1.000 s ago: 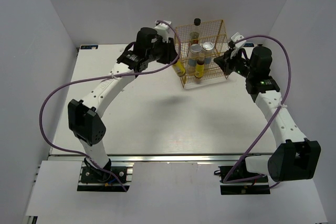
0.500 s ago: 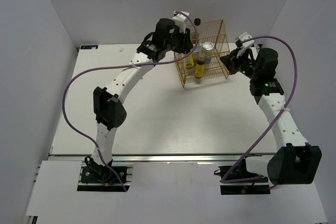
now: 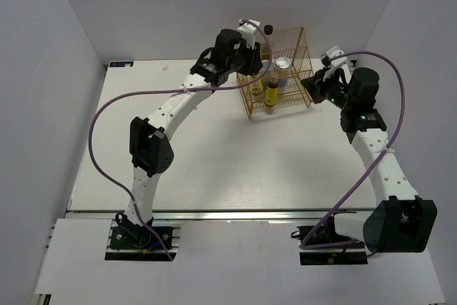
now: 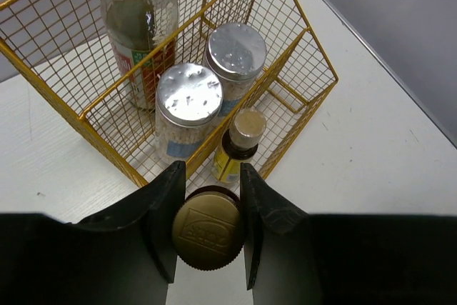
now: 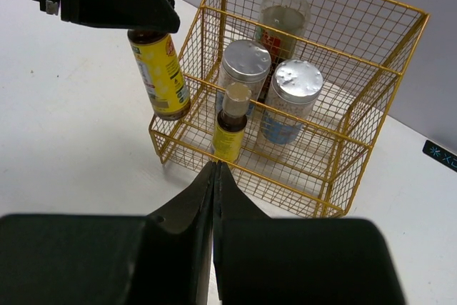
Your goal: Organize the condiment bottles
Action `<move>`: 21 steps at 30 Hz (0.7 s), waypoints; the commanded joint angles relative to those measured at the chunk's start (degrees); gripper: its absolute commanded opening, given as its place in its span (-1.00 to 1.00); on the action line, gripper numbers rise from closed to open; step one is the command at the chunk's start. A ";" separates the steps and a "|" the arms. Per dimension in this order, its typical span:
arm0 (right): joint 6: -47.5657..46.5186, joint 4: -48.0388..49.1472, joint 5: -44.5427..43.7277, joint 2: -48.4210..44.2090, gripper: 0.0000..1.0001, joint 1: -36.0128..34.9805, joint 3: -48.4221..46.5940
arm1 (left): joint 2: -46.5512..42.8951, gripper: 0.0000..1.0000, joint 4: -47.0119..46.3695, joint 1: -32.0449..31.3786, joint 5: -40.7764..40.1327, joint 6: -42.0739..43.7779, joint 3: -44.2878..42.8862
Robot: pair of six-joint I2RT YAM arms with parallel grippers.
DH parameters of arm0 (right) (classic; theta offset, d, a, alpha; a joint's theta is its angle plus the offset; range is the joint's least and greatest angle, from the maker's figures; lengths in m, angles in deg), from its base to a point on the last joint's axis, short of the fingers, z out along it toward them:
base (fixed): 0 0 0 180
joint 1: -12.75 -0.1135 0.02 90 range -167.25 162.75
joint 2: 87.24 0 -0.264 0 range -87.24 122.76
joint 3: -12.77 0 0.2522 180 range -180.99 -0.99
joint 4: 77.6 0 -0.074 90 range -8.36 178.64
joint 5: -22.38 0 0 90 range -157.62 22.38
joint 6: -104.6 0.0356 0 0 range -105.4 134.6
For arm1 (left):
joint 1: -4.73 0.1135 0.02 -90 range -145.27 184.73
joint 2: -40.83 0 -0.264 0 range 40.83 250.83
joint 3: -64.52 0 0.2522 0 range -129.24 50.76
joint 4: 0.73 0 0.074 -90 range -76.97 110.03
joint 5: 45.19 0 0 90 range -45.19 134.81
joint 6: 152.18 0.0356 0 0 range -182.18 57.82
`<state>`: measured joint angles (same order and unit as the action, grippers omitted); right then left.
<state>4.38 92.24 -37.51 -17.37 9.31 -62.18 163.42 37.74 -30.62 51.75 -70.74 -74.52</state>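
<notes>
Yellow bottle (image 5: 161,69): pinched by its dark cap between the fingers of the left gripper (image 4: 208,194), hung upright off the table (image 3: 178,162), just beside the near-left corner of the rack (image 4: 296,69). Carried there within the last second: seen a second earlier further left, beside the rack's left side, then swung right and far at about the same height. Judged to be the fifth and last bottle on its way in, with only lowering and release left. Already in the rack's near compartment: other yellow bottle (image 4: 235,151) at the front, jar (image 4: 189,94) and second jar (image 4: 235,48) side by side behind it. Tall bottle (image 4: 136,19) alone in the far compartment. No shift noted among those four. Right gripper (image 5: 214,176) parked just right of the rack, fingers pressed together on nothing, barely moved over that second. Could not tell whether the held bottle's base hung over the near compartment or outside the wire. Hidden from above, under the left gripper: part of one jar and the held cap. Hidden in the left wrist view, under its own cap: the held bottle's body. Cut off at the top edge of both wrist views: the tall bottle's top. Label print too small to read.
</notes>
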 commanded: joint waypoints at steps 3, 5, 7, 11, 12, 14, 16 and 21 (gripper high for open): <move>0.37 2.47 -0.49 -1.22 -1.00 0.37 1.16 | -0.68 -1.00 -8.44 -1.21 -2.54 1.70 2.57; 0.29 2.47 -0.31 -1.40 -1.00 0.37 1.33 | -0.07 -1.00 -10.20 -1.65 -3.42 2.32 3.28; 0.20 2.38 -0.31 -1.66 -1.00 0.45 1.95 | 0.98 -1.00 -11.17 -2.00 -3.60 2.84 3.28; 0.11 2.38 -0.23 -1.93 -1.00 0.72 2.48 | 2.30 -1.00 -12.31 -2.53 -4.83 3.98 3.63; 0.20 2.38 -0.14 -1.93 -1.00 0.72 2.56 | 2.48 -1.00 -12.66 -2.53 -4.83 4.16 4.42; 0.20 2.38 -0.05 -2.01 -1.00 0.72 2.74 | 2.57 -1.00 -14.42 -2.70 -4.83 4.95 5.73; 0.37 2.38 0.13 -2.10 -1.00 0.80 3.00 | 2.66 -1.00 -15.47 -2.88 -5.35 5.57 7.58; 0.55 2.47 0.21 -2.19 -1.00 0.81 3.36 | 2.49 -1.00 -16.27 -2.88 -5.62 5.66 10.31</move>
<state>4.38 92.24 -37.47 -17.94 9.79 -59.20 168.16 27.03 -33.22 46.77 -65.82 -64.44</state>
